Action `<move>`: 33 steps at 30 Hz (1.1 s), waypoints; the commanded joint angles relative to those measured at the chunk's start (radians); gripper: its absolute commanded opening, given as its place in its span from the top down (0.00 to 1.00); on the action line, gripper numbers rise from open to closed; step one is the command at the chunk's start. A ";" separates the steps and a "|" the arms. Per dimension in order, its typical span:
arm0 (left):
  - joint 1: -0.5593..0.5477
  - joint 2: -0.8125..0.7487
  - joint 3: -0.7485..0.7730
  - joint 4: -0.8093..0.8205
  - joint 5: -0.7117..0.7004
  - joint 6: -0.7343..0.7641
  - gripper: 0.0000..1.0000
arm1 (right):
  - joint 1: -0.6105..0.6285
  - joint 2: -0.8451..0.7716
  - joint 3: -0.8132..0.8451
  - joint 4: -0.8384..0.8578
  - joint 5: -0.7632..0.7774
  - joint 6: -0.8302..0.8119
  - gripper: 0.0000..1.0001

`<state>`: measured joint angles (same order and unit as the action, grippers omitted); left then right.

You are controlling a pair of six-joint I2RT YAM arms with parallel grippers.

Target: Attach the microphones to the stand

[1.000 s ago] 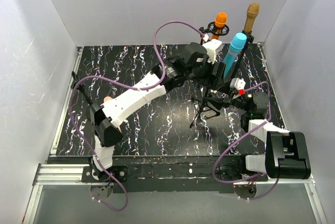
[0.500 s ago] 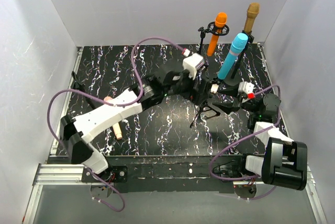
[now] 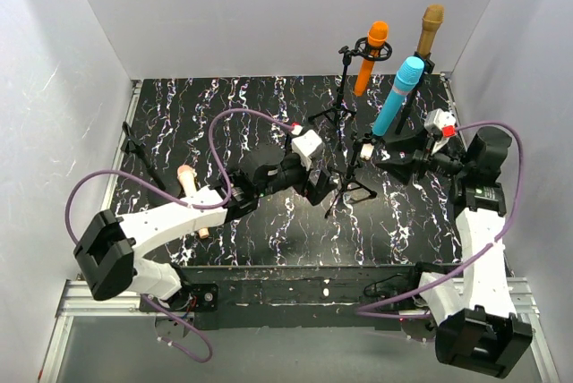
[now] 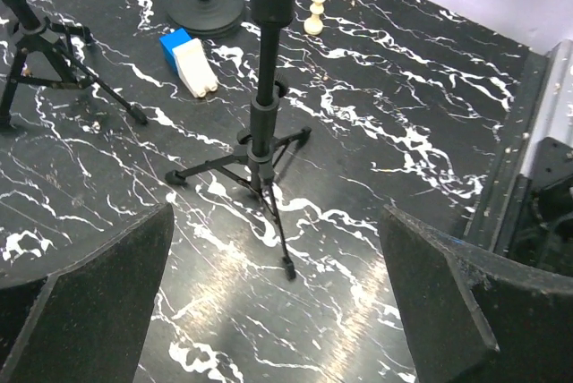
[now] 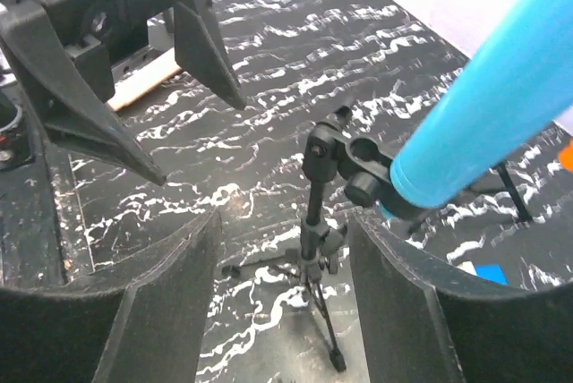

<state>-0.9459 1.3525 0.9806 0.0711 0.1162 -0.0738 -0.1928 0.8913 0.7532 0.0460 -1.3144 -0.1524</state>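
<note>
- Last microphone, I judge: the pink-beige microphone (image 3: 186, 174) lies on the table (image 3: 224, 114), and the far-left stand (image 3: 351, 173) is bare.
- My left fingers (image 4: 107, 285) are spread wide and my right fingers (image 5: 161, 285) are apart, both empty.
- Next I must reach left and pinch it.

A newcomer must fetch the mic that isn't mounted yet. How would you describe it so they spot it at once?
Start at the left side of the black marbled table, where the left arm reaches across. The pink mic lies flat there, partly under that arm. The orange mic, gold mic and blue mic sit raised at the back right; this one alone lies down.
</note>
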 commanded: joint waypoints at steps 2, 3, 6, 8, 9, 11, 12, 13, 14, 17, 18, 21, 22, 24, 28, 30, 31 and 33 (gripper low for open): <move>0.010 0.081 -0.086 0.333 0.043 0.158 0.02 | -0.049 -0.101 -0.013 -0.484 0.146 -0.195 0.33; 0.010 0.111 -0.086 0.360 0.051 0.186 0.02 | -0.069 -0.145 -0.061 -0.400 0.130 -0.144 0.32; 0.016 0.187 -0.059 0.415 0.059 0.213 0.02 | -0.094 -0.149 -0.055 -0.429 0.100 -0.165 0.31; 0.024 0.232 -0.043 0.461 0.062 0.223 0.04 | -0.115 -0.141 -0.049 -0.431 0.116 -0.161 0.31; 0.030 0.246 -0.042 0.490 0.077 0.224 0.05 | -0.122 -0.144 -0.046 -0.429 0.128 -0.159 0.31; 0.039 0.279 -0.033 0.538 0.095 0.207 0.08 | -0.135 -0.164 -0.046 -0.429 0.139 -0.154 0.31; 0.050 0.296 -0.022 0.547 0.112 0.192 0.11 | -0.138 -0.170 -0.046 -0.428 0.136 -0.148 0.31; 0.053 0.318 -0.010 0.558 0.125 0.178 0.13 | -0.142 -0.178 -0.046 -0.425 0.132 -0.144 0.31; 0.058 0.335 0.001 0.562 0.132 0.169 0.16 | -0.143 -0.178 -0.045 -0.423 0.127 -0.139 0.31; 0.061 0.382 0.023 0.608 0.149 0.134 0.19 | -0.148 -0.183 -0.043 -0.422 0.127 -0.136 0.31; 0.062 0.390 0.030 0.625 0.157 0.120 0.20 | -0.148 -0.184 -0.043 -0.422 0.129 -0.136 0.31; 0.062 0.415 0.043 0.657 0.187 0.083 0.22 | -0.148 -0.184 -0.041 -0.422 0.129 -0.134 0.31; 0.062 0.418 0.049 0.664 0.197 0.082 0.23 | -0.148 -0.183 -0.040 -0.422 0.127 -0.134 0.31; 0.062 0.424 0.056 0.673 0.209 0.042 0.25 | -0.149 -0.184 -0.040 -0.423 0.126 -0.134 0.31; 0.062 0.430 0.064 0.694 0.226 0.003 0.29 | -0.149 -0.184 -0.040 -0.423 0.127 -0.134 0.31; 0.062 0.436 0.070 0.702 0.227 -0.007 0.31 | -0.151 -0.183 -0.041 -0.425 0.127 -0.134 0.31; 0.062 0.439 0.075 0.707 0.223 -0.011 0.32 | -0.152 -0.183 -0.043 -0.423 0.127 -0.134 0.31; 0.061 0.447 0.081 0.710 0.212 -0.012 0.35 | -0.152 -0.181 -0.045 -0.423 0.127 -0.133 0.31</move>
<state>-0.8837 1.7958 1.0142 0.7368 0.3225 -0.0570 -0.3370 0.7151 0.6857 -0.3725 -1.1805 -0.2916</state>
